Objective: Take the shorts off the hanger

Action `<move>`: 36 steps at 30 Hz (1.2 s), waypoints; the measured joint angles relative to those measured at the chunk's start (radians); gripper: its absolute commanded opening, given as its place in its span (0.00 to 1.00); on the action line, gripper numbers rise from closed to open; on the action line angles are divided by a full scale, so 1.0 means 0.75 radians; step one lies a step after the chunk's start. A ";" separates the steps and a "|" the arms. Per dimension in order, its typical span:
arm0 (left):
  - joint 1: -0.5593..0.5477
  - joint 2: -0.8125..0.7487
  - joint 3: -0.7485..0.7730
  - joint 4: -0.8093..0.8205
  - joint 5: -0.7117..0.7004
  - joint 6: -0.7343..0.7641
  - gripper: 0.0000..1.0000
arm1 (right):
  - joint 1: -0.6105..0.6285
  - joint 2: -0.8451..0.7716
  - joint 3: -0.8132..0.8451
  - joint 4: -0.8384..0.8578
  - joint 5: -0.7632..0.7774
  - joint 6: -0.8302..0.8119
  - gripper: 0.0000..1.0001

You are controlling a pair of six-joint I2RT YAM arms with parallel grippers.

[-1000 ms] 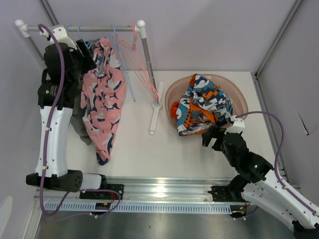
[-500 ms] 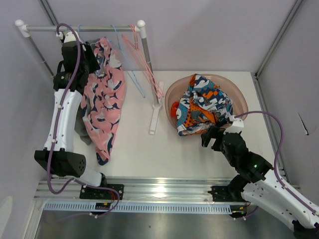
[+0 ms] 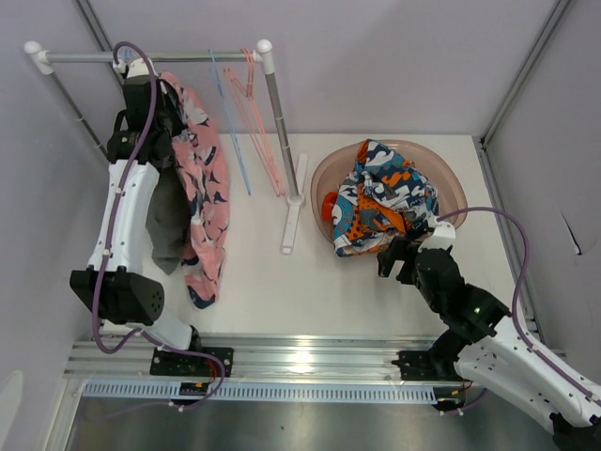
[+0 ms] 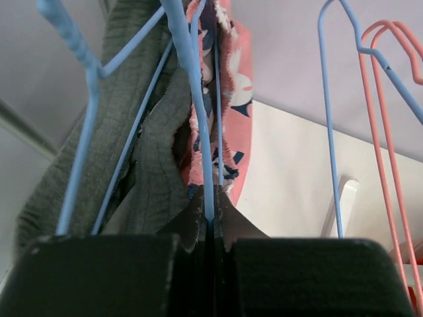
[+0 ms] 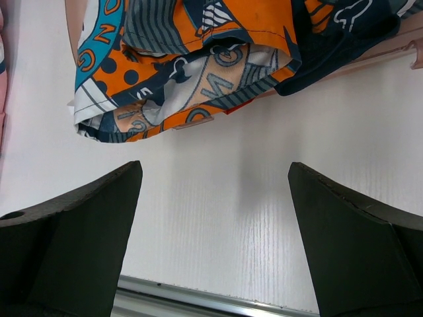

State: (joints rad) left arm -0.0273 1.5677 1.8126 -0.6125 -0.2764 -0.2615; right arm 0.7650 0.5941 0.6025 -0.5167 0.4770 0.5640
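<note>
Shorts [image 4: 232,86] on hanger [image 4: 197,112] pinched by left end effector [image 4: 210,223], poss. touching.

pink shorts [image 3: 205,178] hanging on blue hanger [image 4: 200,119]

the shorts, pink with navy and white patches, hang limp in a long narrow fold. they are draped over the thin wire hanger near the left end of the rail [image 3: 84,55].

Shorts [image 3: 207,202] hang on the rack [image 3: 272,103], left (bowl [image 3: 454,186] of clothes [image 3: 385,197], right).
</note>
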 measured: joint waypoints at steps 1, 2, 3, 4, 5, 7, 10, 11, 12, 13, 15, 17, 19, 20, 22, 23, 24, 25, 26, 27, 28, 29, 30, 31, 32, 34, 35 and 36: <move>0.000 0.003 0.012 -0.013 0.000 0.000 0.00 | 0.000 0.003 0.000 0.004 -0.001 0.000 0.99; 0.000 0.008 0.031 -0.031 0.001 -0.001 0.00 | 0.000 0.005 0.000 0.008 -0.001 -0.001 0.99; 0.000 0.011 0.043 -0.040 0.001 -0.001 0.00 | 0.000 0.008 0.000 0.014 -0.001 -0.001 0.99; 0.000 0.011 0.056 -0.052 0.004 -0.001 0.00 | 0.000 0.012 0.000 0.019 -0.002 -0.004 0.99; 0.000 0.011 0.071 -0.064 0.008 -0.001 0.00 | 0.000 0.016 0.000 0.024 -0.005 -0.006 0.99; 0.000 0.011 0.112 -0.091 0.024 -0.001 0.00 | 0.000 0.028 0.001 0.028 -0.006 -0.015 0.99; -0.001 0.011 0.207 -0.154 0.037 -0.002 0.00 | 0.000 0.053 0.033 0.026 -0.007 -0.035 0.99; -0.001 0.011 0.246 -0.180 0.040 -0.003 0.00 | 0.000 0.068 0.055 0.027 -0.008 -0.042 0.99; -0.001 0.011 0.286 -0.201 0.047 -0.003 0.00 | 0.000 0.084 0.082 0.026 -0.009 -0.053 0.99; -0.002 0.011 0.318 -0.217 0.051 -0.004 0.00 | 0.000 0.101 0.116 0.026 -0.010 -0.063 0.99; -0.005 0.009 0.388 -0.254 0.063 -0.007 0.00 | 0.000 0.134 0.197 0.023 -0.012 -0.084 0.99; -0.007 0.003 0.432 -0.299 0.073 -0.015 0.00 | 0.002 0.176 0.302 0.044 -0.026 -0.107 0.99; -0.011 -0.007 0.459 -0.345 0.092 -0.023 0.00 | 0.008 0.214 0.402 0.074 -0.075 -0.135 0.99; -0.015 -0.012 0.466 -0.363 0.098 -0.025 0.00 | 0.011 0.239 0.450 0.097 -0.112 -0.154 0.99; -0.025 -0.028 0.468 -0.382 0.110 -0.032 0.00 | 0.034 0.305 0.559 0.143 -0.217 -0.194 0.99; -0.032 -0.039 0.468 -0.392 0.117 -0.035 0.00 | 0.050 0.338 0.608 0.166 -0.263 -0.210 0.99; -0.039 -0.051 0.466 -0.396 0.127 -0.036 0.00 | 0.085 0.385 0.670 0.200 -0.315 -0.233 0.99; -0.045 -0.066 0.460 -0.397 0.132 -0.036 0.00 | 0.138 0.441 0.739 0.225 -0.348 -0.258 0.99; -0.049 -0.082 0.452 -0.400 0.138 -0.036 0.00 | 0.198 0.508 0.819 0.240 -0.369 -0.286 0.99; -0.052 -0.098 0.444 -0.403 0.142 -0.037 0.00 | 0.262 0.567 0.895 0.260 -0.376 -0.315 0.99; -0.054 -0.115 0.431 -0.402 0.146 -0.037 0.00 | 0.361 0.664 0.994 0.271 -0.365 -0.355 0.99; -0.056 -0.137 0.413 -0.404 0.155 -0.038 0.00 | 0.417 0.731 1.070 0.286 -0.358 -0.380 0.99; -0.056 -0.152 0.399 -0.404 0.162 -0.038 0.00 | 0.483 0.822 1.158 0.299 -0.346 -0.413 0.99; -0.056 -0.170 0.383 -0.404 0.166 -0.039 0.00 | 0.548 0.903 1.236 0.313 -0.342 -0.436 0.99; -0.057 -0.184 0.368 -0.402 0.170 -0.041 0.00 | 0.590 0.979 1.304 0.311 -0.333 -0.451 0.99; -0.057 -0.210 0.337 -0.401 0.178 -0.047 0.00 | 0.651 1.134 1.446 0.328 -0.325 -0.469 0.99; -0.057 -0.222 0.314 -0.389 0.183 -0.048 0.00 | 0.667 1.197 1.496 0.331 -0.317 -0.473 0.99; -0.057 -0.237 0.288 -0.382 0.190 -0.048 0.00 | 0.680 1.263 1.549 0.334 -0.307 -0.473 0.99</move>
State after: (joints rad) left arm -0.0700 1.3903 2.0285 -0.8989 -0.1337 -0.2977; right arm 1.2747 1.5414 1.7641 -0.2665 0.2466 0.2092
